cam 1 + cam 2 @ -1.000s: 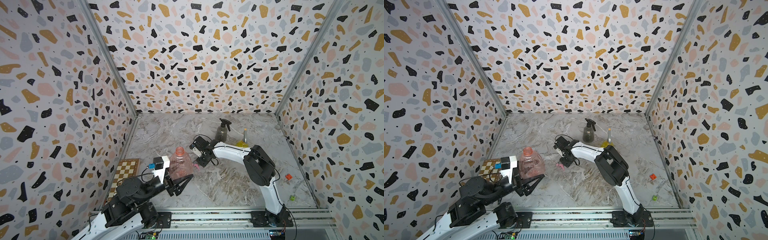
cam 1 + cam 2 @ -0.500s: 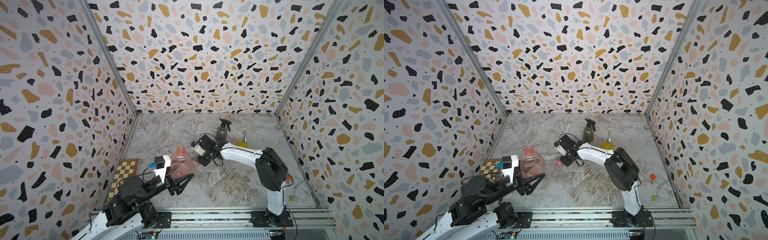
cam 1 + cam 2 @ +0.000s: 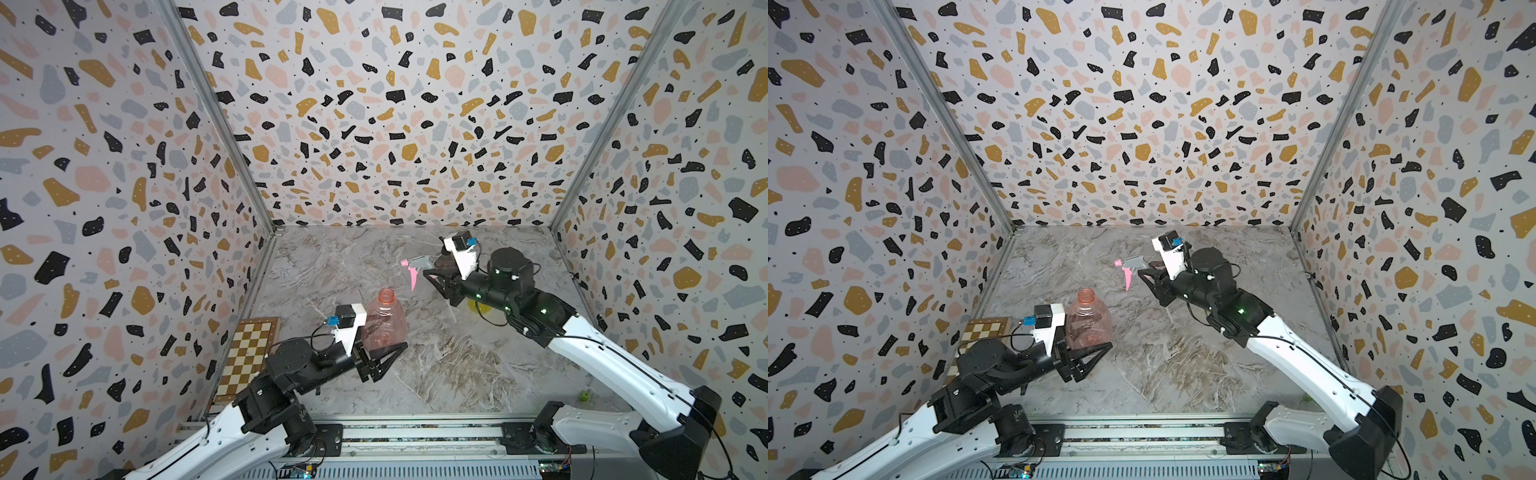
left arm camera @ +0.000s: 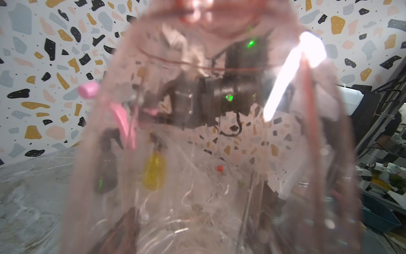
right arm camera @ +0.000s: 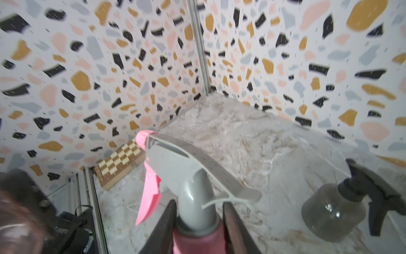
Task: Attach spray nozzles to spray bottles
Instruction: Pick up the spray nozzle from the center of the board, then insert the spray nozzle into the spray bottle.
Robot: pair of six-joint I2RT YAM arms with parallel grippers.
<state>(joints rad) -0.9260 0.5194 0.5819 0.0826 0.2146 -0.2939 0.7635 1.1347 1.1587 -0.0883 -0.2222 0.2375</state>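
1. Chessboard [image 3: 249, 353]: flat on tabletop [image 3: 436, 374] by L wall [image 3: 124, 208], behind and outboard of L pincer [image 3: 388, 360], well apart from its tips.
2. L pincer: jaws clamped on lower body of pink bottle [image 3: 384, 322]. Bottle upright, neck open. Its body fills the L wrist view.
3. Pink-and-grey nozzle [image 3: 415, 268]: off the tabletop, ahead of and above L pincer, apart from bottle neck. Spout tip points to L wall; pink trigger hangs down.
4. R pincer [image 5: 198, 228]: narrow. Fingers [image 5: 168, 222] closed on both sides of nozzle's pink collar, w/ grey neck rising between them.
5. Dark-grey bottle [image 5: 331, 216]: upright on tabletop, black nozzle [image 5: 373, 193] fitted. Near R pincer, toward rear wall [image 3: 395, 124].
6. Yellow bottle [image 3: 477, 306]: behind R pincer, mostly hidden under R arm [image 3: 602, 357]. Top fitting: cannot tell.
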